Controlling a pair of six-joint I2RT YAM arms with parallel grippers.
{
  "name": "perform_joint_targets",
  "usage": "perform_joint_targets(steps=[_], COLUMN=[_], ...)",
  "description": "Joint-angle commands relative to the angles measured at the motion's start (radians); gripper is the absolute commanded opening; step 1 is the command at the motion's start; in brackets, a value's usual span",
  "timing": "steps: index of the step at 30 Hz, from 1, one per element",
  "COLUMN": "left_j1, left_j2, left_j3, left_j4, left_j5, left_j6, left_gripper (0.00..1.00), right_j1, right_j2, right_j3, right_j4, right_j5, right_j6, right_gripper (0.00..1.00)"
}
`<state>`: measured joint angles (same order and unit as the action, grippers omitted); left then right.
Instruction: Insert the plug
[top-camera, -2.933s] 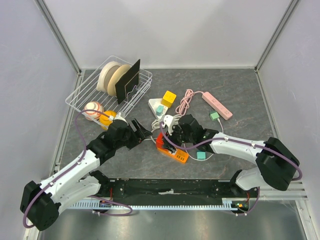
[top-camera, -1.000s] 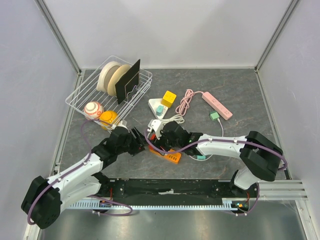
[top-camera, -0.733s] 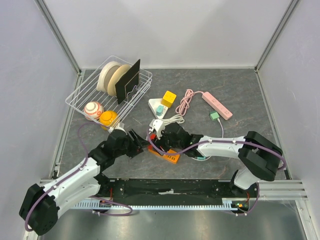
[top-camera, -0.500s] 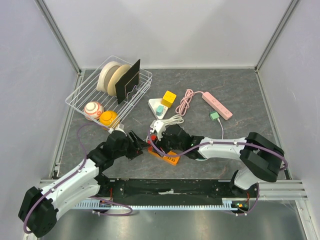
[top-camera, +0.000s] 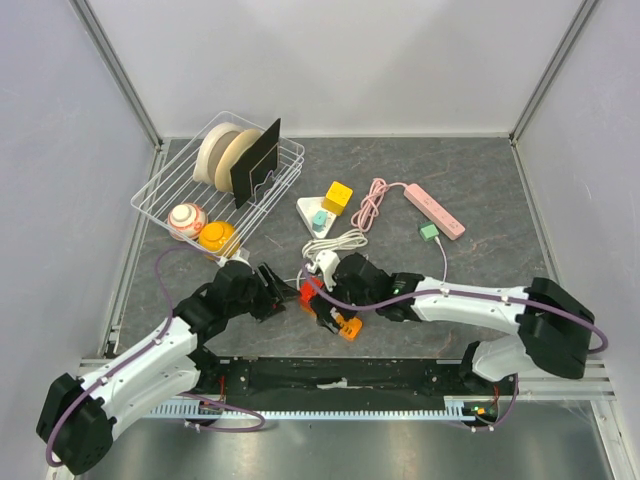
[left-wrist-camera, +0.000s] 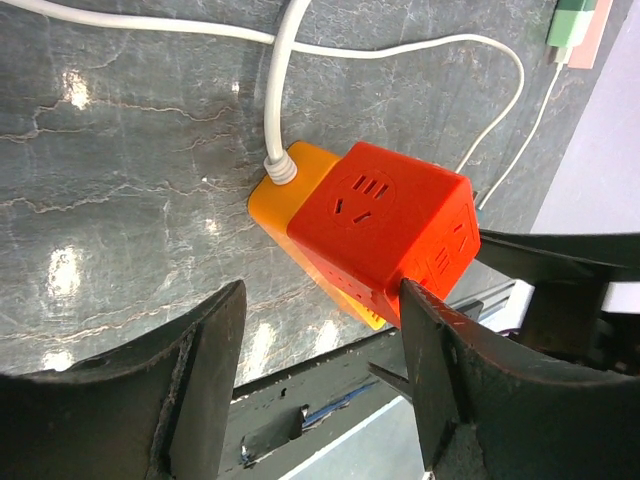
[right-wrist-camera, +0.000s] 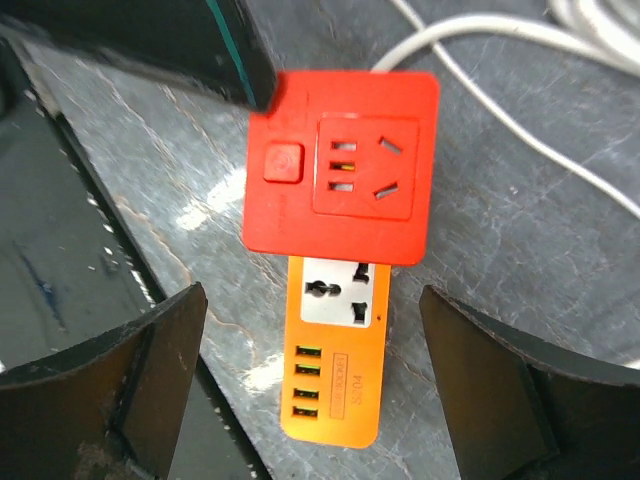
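The red cube plug adapter (right-wrist-camera: 340, 165) sits on top of one end of the orange power strip (right-wrist-camera: 338, 372), socket face up, at the near middle of the grey counter (top-camera: 480, 270); the strip's white cable (left-wrist-camera: 275, 90) enters at that same end; the right jaws stand wide apart above the cube, clear of both its sides; the left jaws are apart too, low beside it, with one finger (right-wrist-camera: 150, 45) at the cube's corner.
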<state>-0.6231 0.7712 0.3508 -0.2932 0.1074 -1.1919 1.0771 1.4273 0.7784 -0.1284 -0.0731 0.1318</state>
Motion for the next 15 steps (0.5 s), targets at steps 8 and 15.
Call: perform_joint_targets(steps=[8,15], left_j1=[0.003,0.002], left_j2=[0.042,0.112], left_j3=[0.112,0.136], left_j4=[-0.003,0.023], left_j5=[0.011,0.020], left_j6=[0.074,0.106], left_gripper=[0.68,0.67], right_j1=[-0.088,-0.094], right_j2=[-0.110,-0.024], right_j3=[0.094,0.102], right_j4=[-0.016,0.041], right_j5=[0.085,0.016], right_j6=[0.181,0.186], right_gripper=[0.88,0.80])
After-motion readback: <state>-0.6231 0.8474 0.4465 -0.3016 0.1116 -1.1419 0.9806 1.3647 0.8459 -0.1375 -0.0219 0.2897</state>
